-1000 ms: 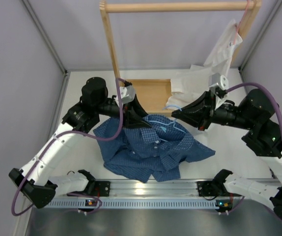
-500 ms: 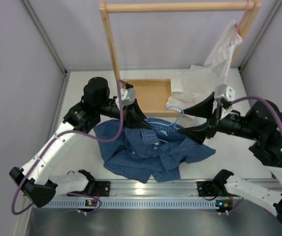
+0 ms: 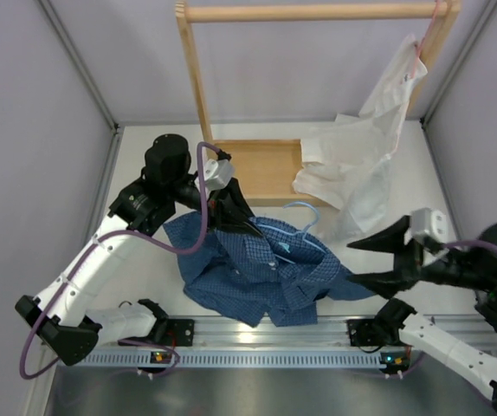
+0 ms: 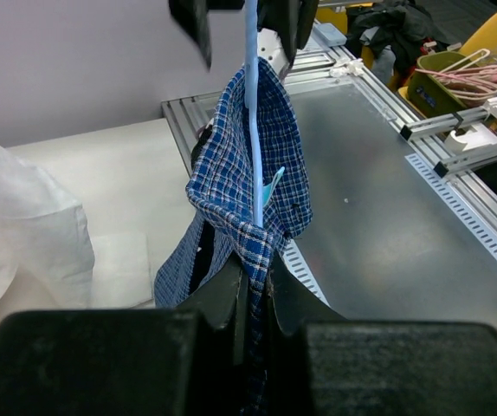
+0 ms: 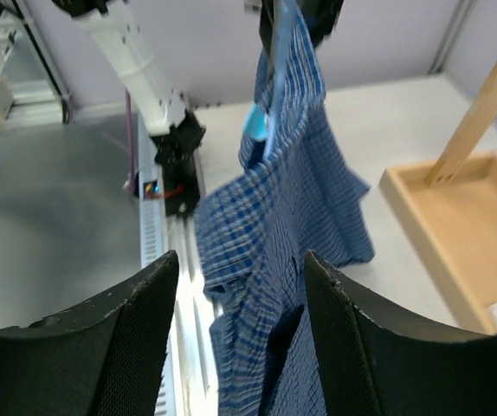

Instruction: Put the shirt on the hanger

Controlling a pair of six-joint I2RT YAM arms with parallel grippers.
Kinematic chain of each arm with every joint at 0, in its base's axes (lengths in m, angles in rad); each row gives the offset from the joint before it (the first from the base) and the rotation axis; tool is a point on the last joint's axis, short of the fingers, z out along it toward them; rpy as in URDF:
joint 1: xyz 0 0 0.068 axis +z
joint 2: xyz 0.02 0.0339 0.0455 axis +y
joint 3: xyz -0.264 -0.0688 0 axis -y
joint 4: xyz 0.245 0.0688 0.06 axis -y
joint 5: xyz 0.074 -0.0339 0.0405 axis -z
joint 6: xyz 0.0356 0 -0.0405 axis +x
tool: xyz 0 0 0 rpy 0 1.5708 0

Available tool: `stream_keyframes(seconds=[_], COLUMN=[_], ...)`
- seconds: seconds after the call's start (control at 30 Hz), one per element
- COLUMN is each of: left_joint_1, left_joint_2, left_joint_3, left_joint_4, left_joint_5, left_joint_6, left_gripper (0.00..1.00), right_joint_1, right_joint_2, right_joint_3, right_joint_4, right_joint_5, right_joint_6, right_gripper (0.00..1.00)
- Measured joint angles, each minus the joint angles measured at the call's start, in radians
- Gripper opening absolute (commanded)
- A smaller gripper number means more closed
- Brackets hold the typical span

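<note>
The blue checked shirt [image 3: 257, 276] lies bunched on the table in front of the rail, its collar end lifted. My left gripper [image 3: 231, 217] is shut on that lifted fabric [image 4: 231, 173]. In the left wrist view the fingers [image 4: 231, 286] pinch a fold of check cloth, and the light blue wire hanger [image 4: 253, 113] runs down into the fold. From above, the hanger [image 3: 293, 232] pokes out of the shirt with its hook up. My right gripper [image 3: 352, 263] stands open to the right of the shirt, touching nothing. In its wrist view the shirt [image 5: 274, 217] hangs beyond the spread fingers [image 5: 145, 303].
A wooden rack [image 3: 195, 78] stands at the back with a wooden tray [image 3: 266, 169] at its foot. A white shirt [image 3: 352, 165] hangs from a pink hanger [image 3: 423, 43] at the back right. A metal rail [image 3: 266, 334] runs along the near edge.
My right gripper has opened, let go and drawn back to the right and towards the near edge. My left gripper has shut on the shirt at the hanger and lifted it slightly.
</note>
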Motion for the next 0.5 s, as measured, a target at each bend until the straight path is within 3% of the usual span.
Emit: stream_keyframes(seconds=[0.1, 0.2, 0.3, 0.43, 0.5], left_joint_1=[0.0, 0.0, 0.0, 0.0, 0.0], left_joint_2=[0.0, 0.0, 0.0, 0.0, 0.0], left_joint_3=[0.002, 0.002, 0.002, 0.004, 0.011], left_joint_4=[-0.001, -0.001, -0.002, -0.002, -0.004], left_joint_5=[0.013, 0.018, 0.01, -0.003, -0.016], left_joint_6=[0.0, -0.002, -0.005, -0.009, -0.013], left_gripper=[0.0, 0.0, 0.0, 0.0, 0.0], right_joint_1=[0.0, 0.0, 0.0, 0.0, 0.0], right_joint_2=[0.085, 0.164, 0.208, 0.214, 0.212], right_joint_3=[-0.063, -0.114, -0.132, -0.13, -0.13], right_joint_4=[0.003, 0.031, 0.06, 0.107, 0.118], right_joint_5=[-0.034, -0.087, -0.124, -0.126, -0.124], right_joint_6=[-0.002, 0.005, 0.023, 0.037, 0.039], right_gripper=[0.54, 0.44, 0.31, 0.0, 0.0])
